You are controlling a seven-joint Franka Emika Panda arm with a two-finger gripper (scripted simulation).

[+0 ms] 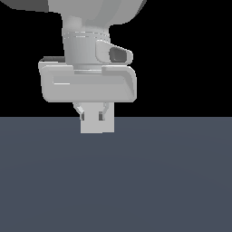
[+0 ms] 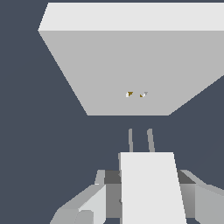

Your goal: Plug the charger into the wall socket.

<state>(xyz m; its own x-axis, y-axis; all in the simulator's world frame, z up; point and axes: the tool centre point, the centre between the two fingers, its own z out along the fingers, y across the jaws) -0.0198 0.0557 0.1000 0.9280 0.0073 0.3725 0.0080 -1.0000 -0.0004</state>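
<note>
The gripper (image 1: 96, 115) hangs from the broad grey hand of the arm, and its two short fingers (image 1: 81, 112) are clamped on the charger (image 1: 97, 123), one on each side. From the exterior view the charger is a small, pale, boxy block, plain-faced and square-edged, its lower part showing below the fingertips, over the dark blue-grey floor (image 1: 172, 181).

The wrist view tells more. The charger (image 2: 151, 188) is a clean white block with flat faces, and two thin grey prongs (image 2: 150, 140) stick out of its far face, side by side and about parallel. They point toward twelve o'clock, at the wall socket (image 2: 127, 61). The socket is a wide white slab, lit brightly along its top edge and shaded grey on the broad face, with two tiny orange-brown holes (image 2: 129, 93) close together near its middle. The holes sit just toward eleven o'clock of the prong tips. A strip of dark floor shows between the tips and the plate's lower edge, so the prongs are not yet in.
</note>
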